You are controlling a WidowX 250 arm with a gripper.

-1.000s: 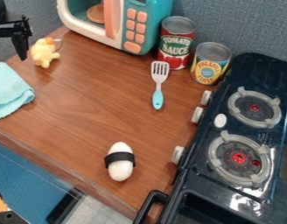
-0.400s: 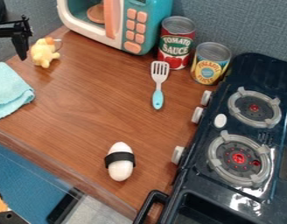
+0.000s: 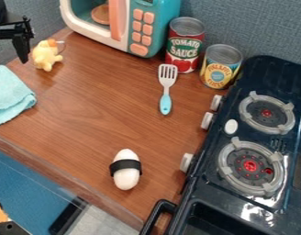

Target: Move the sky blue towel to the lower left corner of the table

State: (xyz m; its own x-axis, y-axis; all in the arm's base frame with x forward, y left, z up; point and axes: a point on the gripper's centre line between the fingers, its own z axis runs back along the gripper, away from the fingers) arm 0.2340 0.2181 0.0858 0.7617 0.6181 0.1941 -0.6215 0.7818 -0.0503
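The black gripper point(image 3: 22, 46) hangs at the upper left edge of the view, above the towel and left of the yellow toy; part of it lies outside the frame. Folded on the wooden table point(image 3: 86, 124) at its left side is the sky blue towel point(image 3: 9, 96), cut off by the view's left edge. A gap shows between the gripper's tip and the towel's upper edge.
A yellow toy point(image 3: 46, 56) sits near the gripper. Toward the back stand a toy microwave point(image 3: 150, 27), a tomato sauce can point(image 3: 185, 45) and a pineapple can point(image 3: 221, 66). A spatula point(image 3: 166, 89), a white egg-shaped toy with a black band point(image 3: 126, 176) and a dark stove point(image 3: 239, 183) are also there.
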